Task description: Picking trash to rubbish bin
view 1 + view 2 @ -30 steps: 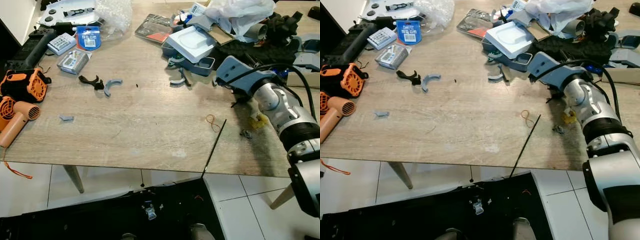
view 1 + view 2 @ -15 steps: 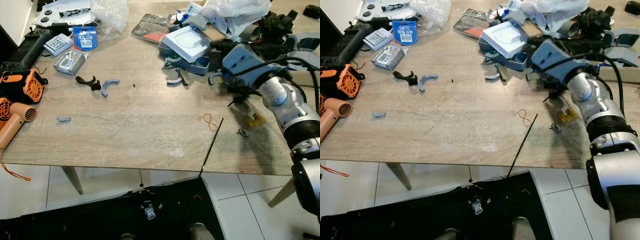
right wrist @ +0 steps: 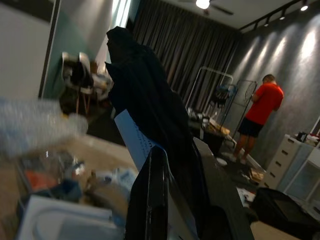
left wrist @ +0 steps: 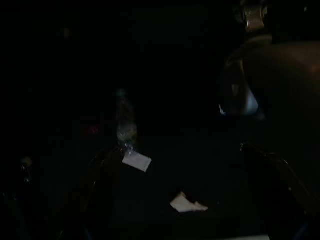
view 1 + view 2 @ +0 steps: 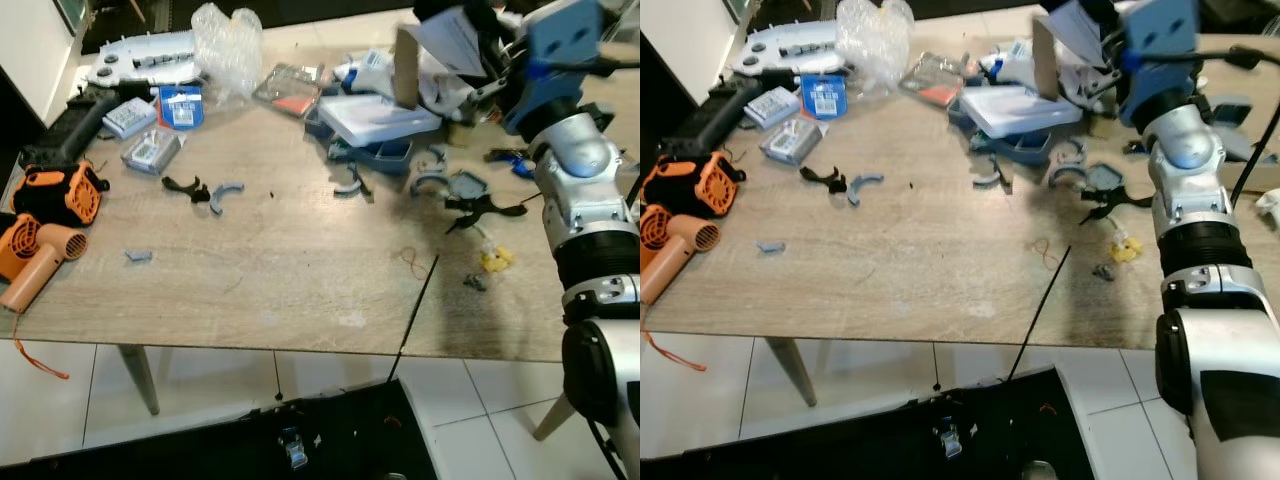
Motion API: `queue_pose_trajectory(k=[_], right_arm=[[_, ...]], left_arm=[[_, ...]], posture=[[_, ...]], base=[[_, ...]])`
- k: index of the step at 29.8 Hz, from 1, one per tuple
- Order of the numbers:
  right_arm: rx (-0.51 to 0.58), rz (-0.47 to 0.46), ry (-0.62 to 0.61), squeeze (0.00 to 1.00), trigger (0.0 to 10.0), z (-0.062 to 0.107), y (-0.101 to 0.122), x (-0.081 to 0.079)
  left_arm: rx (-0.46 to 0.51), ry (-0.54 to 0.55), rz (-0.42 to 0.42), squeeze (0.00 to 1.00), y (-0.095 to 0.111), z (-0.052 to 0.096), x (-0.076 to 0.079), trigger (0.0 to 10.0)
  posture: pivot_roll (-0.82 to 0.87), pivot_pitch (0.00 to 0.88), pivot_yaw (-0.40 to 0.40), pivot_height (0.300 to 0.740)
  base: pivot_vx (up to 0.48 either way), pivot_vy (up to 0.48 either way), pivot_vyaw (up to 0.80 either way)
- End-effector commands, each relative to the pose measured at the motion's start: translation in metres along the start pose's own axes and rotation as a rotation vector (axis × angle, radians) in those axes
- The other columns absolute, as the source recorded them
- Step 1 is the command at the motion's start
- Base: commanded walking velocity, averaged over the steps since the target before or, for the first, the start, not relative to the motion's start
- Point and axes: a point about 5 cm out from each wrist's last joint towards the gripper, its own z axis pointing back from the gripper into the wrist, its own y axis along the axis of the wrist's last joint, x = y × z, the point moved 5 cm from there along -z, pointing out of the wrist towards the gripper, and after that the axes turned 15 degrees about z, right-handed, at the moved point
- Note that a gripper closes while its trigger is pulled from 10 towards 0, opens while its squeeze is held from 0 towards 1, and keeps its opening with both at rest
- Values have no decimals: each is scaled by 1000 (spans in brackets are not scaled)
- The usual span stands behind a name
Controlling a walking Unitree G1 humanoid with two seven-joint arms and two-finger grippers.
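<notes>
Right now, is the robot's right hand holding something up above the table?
Yes: the right gripper is raised over the far side of the table, its black fingers shut on a piece of paper.

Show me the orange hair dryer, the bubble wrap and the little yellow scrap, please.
orange hair dryer (image 5: pixel 40 262), left eye view, its barrel.
bubble wrap (image 5: pixel 226 38), left eye view, its middle.
yellow scrap (image 5: pixel 495 261), left eye view, its centre.
</notes>
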Motion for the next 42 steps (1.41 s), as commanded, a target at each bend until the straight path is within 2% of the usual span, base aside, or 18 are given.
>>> queue_pose_trajectory(k=[1,4,5,6,8,10,11,14,18,20,21,23,24,25,26,27,36,42], right_arm=[[15,-49,-21,0,0,4,0,7],[26,-106,-31,0,0,6,1,10],[68,-249,-41,0,0,9,5,13],[68,-249,-41,0,0,9,5,13],[106,-387,-12,0,0,12,8,6],[149,-656,55,0,0,22,10,-19],[149,-656,55,0,0,22,10,-19],[212,-912,131,0,0,36,18,-53],[278,-1149,211,0,0,49,35,-88],[273,-1198,217,0,0,51,37,-97],[269,-1298,248,0,0,53,44,-117],[269,-1335,264,0,0,54,47,-124],[256,-1374,290,0,1333,57,51,-135],[241,-1408,314,0,4745,60,54,-145],[230,-1432,330,0,6157,62,57,-152],[219,-1463,351,0,10000,65,59,-159],[115,-1539,498,0,10000,85,71,-202],[-45,-1415,572,0,10000,99,57,-240]], left_arm=[[-69,56,38,0,-23,8,-13,10000],[-75,59,43,0,-25,7,-11,10000],[-81,63,55,0,-26,4,-8,10000],[-81,63,55,0,-26,4,-8,10000],[-75,67,69,0,-24,3,-6,10000],[-48,73,97,0,-16,-1,-3,10000],[-48,73,97,0,-16,-1,-3,10000],[4,72,143,0,-1,-6,2,10000],[68,69,179,0,18,-11,6,10000],[81,70,187,0,21,-11,6,10000],[106,83,213,0,28,-12,5,10000],[115,88,224,0,30,-12,5,10000],[135,90,236,0,36,-12,4,10000],[157,90,250,0,42,-12,3,10000],[173,90,260,0,47,-12,2,10000],[190,92,274,0,52,-12,1,10000],[221,120,324,0,62,-10,-6,10000],[184,123,328,0,50,-12,-2,10000]], posture=[[-7,198,71,740],[-14,187,67,740],[-21,177,61,740],[-21,177,61,740],[-25,166,53,740],[-21,153,36,740],[-21,153,36,740],[-15,149,27,740],[-28,141,24,740],[-30,138,24,740],[-37,134,25,740],[-37,133,25,740],[-35,128,23,740],[-35,126,23,740],[-35,125,23,740],[-34,123,23,740],[-22,120,21,740],[-20,113,21,740]], base=[[0,0,0],[0,0,0],[0,0,0],[0,0,0],[0,0,0],[0,0,0],[0,0,0],[0,0,0],[0,0,0],[0,0,0],[0,0,0],[0,0,0],[0,0,0],[0,0,0],[0,0,0],[0,0,0],[0,0,0],[0,0,0]])
